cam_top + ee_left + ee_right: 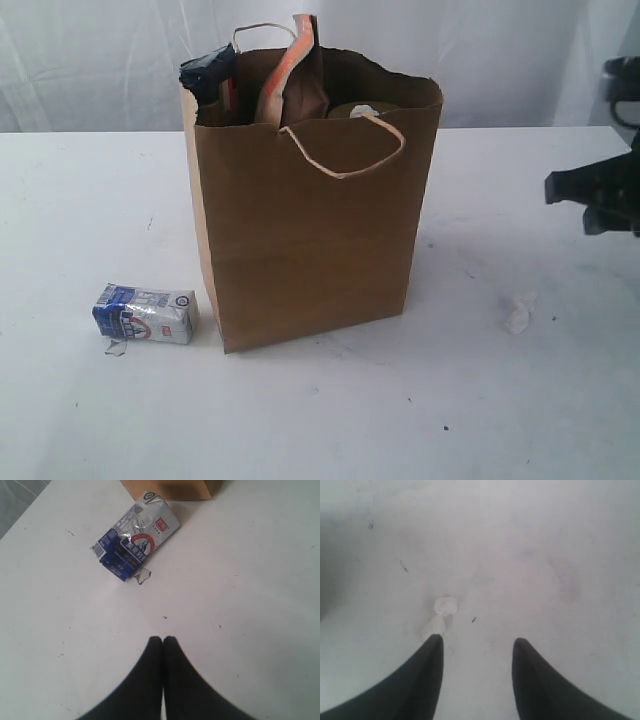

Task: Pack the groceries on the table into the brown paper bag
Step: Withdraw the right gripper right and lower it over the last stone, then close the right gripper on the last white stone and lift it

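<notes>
A: Above the counter (240, 580), left pincer (162, 639)?
B: Shut tight, empty; small blue-white carton (134, 542) lay flat beyond its tips, just beside the brown paper bag (310, 240).
A: Right pincer (477, 645)?
B: Partly open, holding nothing, a white crumpled scrap (442, 611) near one tip. Bag stood upright, groceries (300, 85) showing at its mouth.

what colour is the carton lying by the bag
Blue and white, with a small red mark; the carton shows best in the left wrist view.
</notes>
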You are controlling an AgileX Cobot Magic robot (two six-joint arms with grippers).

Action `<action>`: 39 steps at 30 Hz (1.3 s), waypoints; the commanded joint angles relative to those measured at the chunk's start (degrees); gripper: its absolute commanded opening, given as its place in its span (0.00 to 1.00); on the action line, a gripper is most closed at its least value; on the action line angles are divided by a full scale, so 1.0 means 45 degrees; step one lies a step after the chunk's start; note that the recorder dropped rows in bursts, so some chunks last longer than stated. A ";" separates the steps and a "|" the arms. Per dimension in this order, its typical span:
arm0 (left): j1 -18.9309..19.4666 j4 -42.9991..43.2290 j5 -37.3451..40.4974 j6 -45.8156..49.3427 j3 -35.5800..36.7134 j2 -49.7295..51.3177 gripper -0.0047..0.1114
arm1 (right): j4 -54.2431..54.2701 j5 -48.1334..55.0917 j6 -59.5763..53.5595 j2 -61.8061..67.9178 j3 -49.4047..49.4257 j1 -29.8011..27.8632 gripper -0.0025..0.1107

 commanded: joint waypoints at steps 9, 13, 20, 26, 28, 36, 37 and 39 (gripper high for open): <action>0.0030 -0.0038 -0.0014 -0.0074 0.0059 -0.0095 0.04 | 0.0687 -0.1798 -0.0156 0.3653 0.0083 -0.0100 0.39; 0.0030 -0.0038 -0.0014 -0.0074 0.0059 -0.0095 0.04 | 0.1677 -0.2479 -0.0926 0.4194 0.0060 -0.0100 0.39; 0.0030 -0.0038 -0.0014 -0.0074 0.0059 -0.0095 0.04 | 0.1879 -0.2833 -0.1539 0.5596 -0.0702 -0.0100 0.48; 0.0030 -0.0038 -0.0014 -0.0074 0.0059 -0.0095 0.04 | 0.1879 -0.2807 -0.1565 0.6398 -0.0809 -0.0100 0.48; 0.0030 -0.0038 -0.0014 -0.0074 0.0059 -0.0095 0.04 | 0.1879 -0.2807 -0.1565 0.6686 -0.0809 -0.0100 0.48; 0.0030 -0.0038 -0.0014 -0.0074 0.0059 -0.0095 0.04 | 0.1879 -0.2809 -0.2237 0.6934 -0.0809 -0.0100 0.13; 0.0030 -0.0038 -0.0014 -0.0074 0.0059 -0.0095 0.04 | 0.1879 -0.2809 -0.2237 0.6934 -0.0809 -0.0100 0.08; 0.0030 -0.0038 -0.0014 -0.0074 0.0059 -0.0095 0.04 | 0.1879 -0.2751 -0.2237 0.6885 -0.0809 -0.0100 0.02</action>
